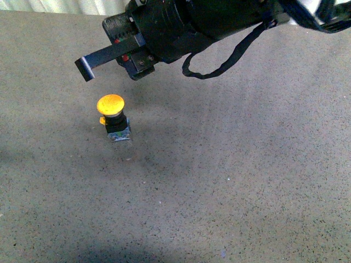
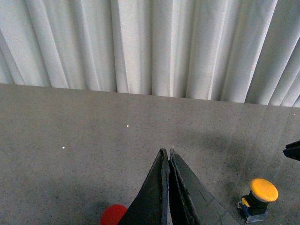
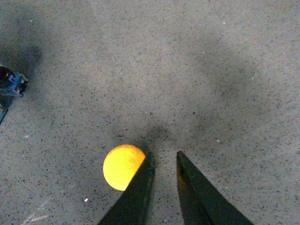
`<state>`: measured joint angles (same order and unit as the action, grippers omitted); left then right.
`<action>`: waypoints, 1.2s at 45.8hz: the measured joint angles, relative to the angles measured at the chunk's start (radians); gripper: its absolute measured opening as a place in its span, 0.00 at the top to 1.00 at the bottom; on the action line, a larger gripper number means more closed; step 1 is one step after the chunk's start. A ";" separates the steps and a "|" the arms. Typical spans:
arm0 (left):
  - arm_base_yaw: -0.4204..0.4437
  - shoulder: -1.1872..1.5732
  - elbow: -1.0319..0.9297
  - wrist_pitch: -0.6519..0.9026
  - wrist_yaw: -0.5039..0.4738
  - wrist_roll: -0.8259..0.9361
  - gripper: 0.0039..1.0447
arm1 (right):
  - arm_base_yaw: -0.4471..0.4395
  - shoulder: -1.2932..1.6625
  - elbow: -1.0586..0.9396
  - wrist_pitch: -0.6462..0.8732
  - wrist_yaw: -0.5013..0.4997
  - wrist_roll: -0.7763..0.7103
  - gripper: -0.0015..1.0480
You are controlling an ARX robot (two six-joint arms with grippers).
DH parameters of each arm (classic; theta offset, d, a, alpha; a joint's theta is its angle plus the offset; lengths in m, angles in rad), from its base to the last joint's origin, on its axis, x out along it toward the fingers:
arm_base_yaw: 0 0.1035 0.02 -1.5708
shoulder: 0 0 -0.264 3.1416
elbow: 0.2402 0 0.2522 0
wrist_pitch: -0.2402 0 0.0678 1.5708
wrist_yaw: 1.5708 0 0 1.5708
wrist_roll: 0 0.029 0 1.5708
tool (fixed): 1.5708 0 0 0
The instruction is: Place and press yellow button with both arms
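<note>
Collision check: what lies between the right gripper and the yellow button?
Nothing: front view shows only bare surface between right gripper and yellow button.

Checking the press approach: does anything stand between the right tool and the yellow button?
Nothing visible does. The right tool hangs above the yellow button, a little off the cap's centre, with only air between them.

Yellow btn upright on table; R pincer hovers above, not touching.

light: dim, even | shadows: soft, diffuse | focus: slightly soft, grainy
</note>
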<state>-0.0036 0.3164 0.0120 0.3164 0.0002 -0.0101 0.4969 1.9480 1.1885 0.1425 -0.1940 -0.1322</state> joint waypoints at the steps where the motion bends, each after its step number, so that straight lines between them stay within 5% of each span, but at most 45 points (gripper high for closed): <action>1: 0.000 -0.004 0.000 -0.004 0.000 0.000 0.99 | 0.000 0.005 0.003 -0.001 -0.002 0.000 0.90; 3: 0.000 -0.023 0.000 -0.022 0.000 0.000 0.99 | 0.001 0.023 0.014 -0.008 -0.009 0.000 0.99; 23: 0.000 -0.143 0.000 -0.143 0.000 0.000 0.99 | 0.029 0.086 0.062 -0.039 -0.088 0.008 0.99; 30: 0.000 -0.284 0.000 -0.308 0.000 0.000 0.99 | 0.033 0.098 0.071 -0.047 -0.090 0.011 0.99; 55: 0.002 -0.300 0.000 -0.317 0.000 0.001 0.99 | 0.033 0.148 0.101 -0.132 -0.064 0.038 0.99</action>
<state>-0.0017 0.0166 0.0124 -0.0002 0.0002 -0.0093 0.5297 2.0956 1.2892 0.0109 -0.2584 -0.0940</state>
